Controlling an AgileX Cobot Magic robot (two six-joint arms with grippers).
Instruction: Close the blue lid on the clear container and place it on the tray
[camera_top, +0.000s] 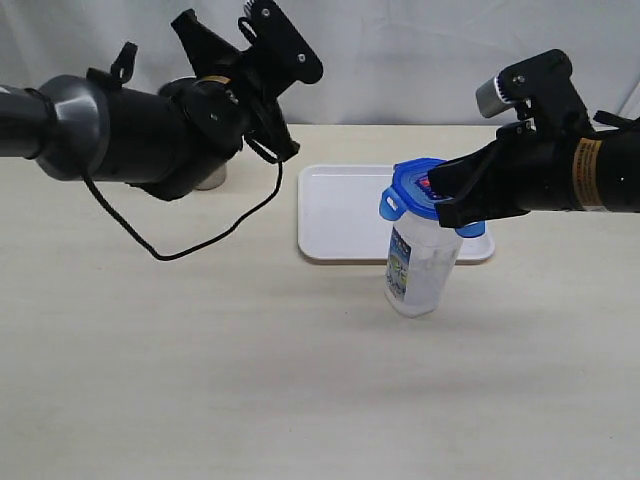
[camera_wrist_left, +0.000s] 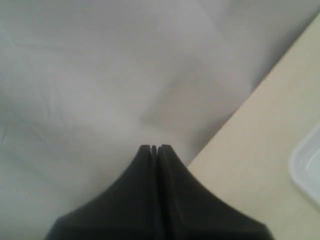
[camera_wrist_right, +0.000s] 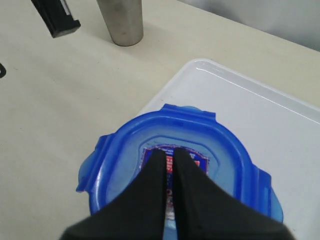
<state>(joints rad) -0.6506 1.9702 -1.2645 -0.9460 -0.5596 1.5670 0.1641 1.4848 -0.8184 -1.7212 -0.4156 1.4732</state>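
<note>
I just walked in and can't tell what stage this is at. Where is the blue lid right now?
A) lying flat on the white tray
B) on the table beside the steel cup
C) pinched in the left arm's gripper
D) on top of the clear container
D: the blue lid sits on the mouth of the clear container, with the shut right gripper on its top, while the left gripper is shut on nothing.
</note>
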